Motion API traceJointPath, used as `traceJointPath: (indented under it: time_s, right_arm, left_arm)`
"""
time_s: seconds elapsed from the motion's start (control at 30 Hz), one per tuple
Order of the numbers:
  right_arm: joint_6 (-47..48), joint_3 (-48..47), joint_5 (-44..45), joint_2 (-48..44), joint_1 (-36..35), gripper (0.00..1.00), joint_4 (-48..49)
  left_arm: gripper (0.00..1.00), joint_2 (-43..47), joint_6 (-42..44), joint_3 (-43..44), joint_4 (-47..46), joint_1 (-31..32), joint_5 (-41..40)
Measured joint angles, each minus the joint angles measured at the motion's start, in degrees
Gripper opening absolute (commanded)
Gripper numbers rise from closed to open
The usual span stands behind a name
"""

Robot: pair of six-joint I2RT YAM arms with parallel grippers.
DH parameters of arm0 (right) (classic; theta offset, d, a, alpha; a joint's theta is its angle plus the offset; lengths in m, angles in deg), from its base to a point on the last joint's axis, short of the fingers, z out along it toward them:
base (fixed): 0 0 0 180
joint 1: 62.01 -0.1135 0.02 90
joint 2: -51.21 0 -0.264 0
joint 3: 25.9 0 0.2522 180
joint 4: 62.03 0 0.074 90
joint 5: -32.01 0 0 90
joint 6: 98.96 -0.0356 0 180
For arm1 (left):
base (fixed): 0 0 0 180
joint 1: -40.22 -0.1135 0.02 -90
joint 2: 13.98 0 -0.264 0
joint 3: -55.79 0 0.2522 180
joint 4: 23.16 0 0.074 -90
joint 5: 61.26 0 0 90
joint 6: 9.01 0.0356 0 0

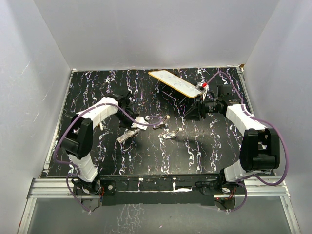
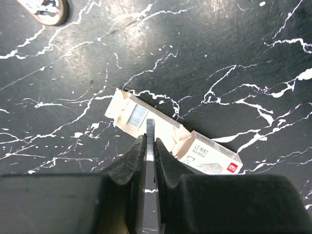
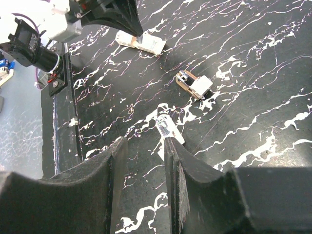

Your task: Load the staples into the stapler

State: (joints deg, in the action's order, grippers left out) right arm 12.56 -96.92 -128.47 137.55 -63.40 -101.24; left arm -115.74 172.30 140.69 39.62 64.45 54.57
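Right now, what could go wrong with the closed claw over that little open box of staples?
The left gripper is shut above the open staple tray; pressing down could shove the loose tray or scatter the staples. The shut gripper already holds a strip. The stapler lies apart, by the open right gripper, so a carry could drop staples.

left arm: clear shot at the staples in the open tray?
Probably yes. The left gripper is right at the open tray, and nothing covers the staples. Its jaws are already shut on a strip of staples.
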Motion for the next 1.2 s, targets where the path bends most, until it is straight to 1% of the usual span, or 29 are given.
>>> traceJointPath:
  time_s: [0.1, 0.23, 0.4, 0.53, 0.67, 0.8, 0.97, 1.13, 1.2]
  right_arm:
    - [-0.02, 0.04, 0.00, 0.00, 0.02, 0.39, 0.00]
    - [0.00, 0.04, 0.00, 0.00, 0.00, 0.39, 0.00]
    - [0.00, 0.04, 0.00, 0.00, 0.00, 0.39, 0.02]
    - [0.00, 0.07, 0.04, 0.00, 0.02, 0.39, 0.02]
    - [0.00, 0.11, 0.26, 0.00, 0.09, 0.39, 0.04]
    - [-0.02, 0.92, 0.50, 0.00, 0.48, 0.39, 0.31]
    - [-0.04, 1.14, 0.74, 0.00, 0.76, 0.39, 0.39]
    - [-0.04, 1.18, 0.90, 0.00, 0.76, 0.39, 0.39]
    - [-0.04, 1.18, 0.90, 0.00, 0.76, 0.39, 0.39]
  left_arm:
    - [0.07, 0.20, -2.49, 1.62, 1.01, 0.00, 1.46]
    - [0.08, 0.98, -6.58, 2.49, 2.03, 0.13, 6.05]
    - [0.09, 3.08, -12.17, 0.37, 2.27, 2.12, 12.55]
    - [0.08, 2.91, -16.57, -1.51, 2.54, 4.66, 16.85]
    - [0.08, 0.09, -19.85, -1.40, 3.04, 6.88, 19.87]
    - [0.07, -5.99, -23.63, -0.17, 4.44, 8.74, 21.81]
    - [0.07, -11.69, -28.22, 2.08, 5.05, 10.34, 22.16]
    - [0.07, -14.19, -31.98, 4.11, 5.42, 11.06, 21.05]
    - [0.09, -15.15, -33.40, 5.18, 5.73, 11.15, 20.72]
